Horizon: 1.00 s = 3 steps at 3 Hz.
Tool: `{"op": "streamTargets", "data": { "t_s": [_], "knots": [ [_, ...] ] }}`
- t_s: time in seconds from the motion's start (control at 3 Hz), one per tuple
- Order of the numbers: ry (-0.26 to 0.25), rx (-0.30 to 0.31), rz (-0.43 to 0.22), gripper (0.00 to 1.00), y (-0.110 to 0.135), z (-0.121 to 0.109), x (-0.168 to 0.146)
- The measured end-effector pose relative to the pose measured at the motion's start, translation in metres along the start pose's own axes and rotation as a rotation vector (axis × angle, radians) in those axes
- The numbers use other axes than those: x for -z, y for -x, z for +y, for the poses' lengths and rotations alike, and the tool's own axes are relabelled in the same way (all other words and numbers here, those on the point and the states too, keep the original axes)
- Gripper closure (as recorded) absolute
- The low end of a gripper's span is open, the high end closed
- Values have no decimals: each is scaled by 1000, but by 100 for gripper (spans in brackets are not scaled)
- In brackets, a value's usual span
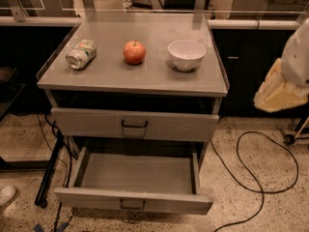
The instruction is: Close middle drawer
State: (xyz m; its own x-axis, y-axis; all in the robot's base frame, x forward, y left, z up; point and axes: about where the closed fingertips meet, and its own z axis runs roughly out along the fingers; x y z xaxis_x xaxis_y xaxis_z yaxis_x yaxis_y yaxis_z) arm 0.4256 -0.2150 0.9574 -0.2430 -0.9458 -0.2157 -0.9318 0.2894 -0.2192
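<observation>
My gripper (pixel 279 92) hangs high; it is closed. The middle drawer (pixel 133 201) sits below-left of it.

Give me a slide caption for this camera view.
Middle drawer stands open; gripper hangs right of the cabinet topped with can, apple and bowl.

arm (pixel 297 52): white rounded segment enters at the far right edge, sloping downward | gripper (pixel 276 92): cream-coloured, hangs just below the white segment at mid-height on the right, tilted down and to the left | contact: suspended in open air, touching nothing
</observation>
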Motion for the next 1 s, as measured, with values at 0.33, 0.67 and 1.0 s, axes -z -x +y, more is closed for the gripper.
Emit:
{"op": "streamTargets", "data": {
  "t_s": [0.33,0.67,1.0],
  "knots": [
    [17,-81,-20,100,-9,41,-30],
    [93,-163,-10,100,-24,90,-80],
    [153,-170,27,100,-38,113,-103]
  ]
}}
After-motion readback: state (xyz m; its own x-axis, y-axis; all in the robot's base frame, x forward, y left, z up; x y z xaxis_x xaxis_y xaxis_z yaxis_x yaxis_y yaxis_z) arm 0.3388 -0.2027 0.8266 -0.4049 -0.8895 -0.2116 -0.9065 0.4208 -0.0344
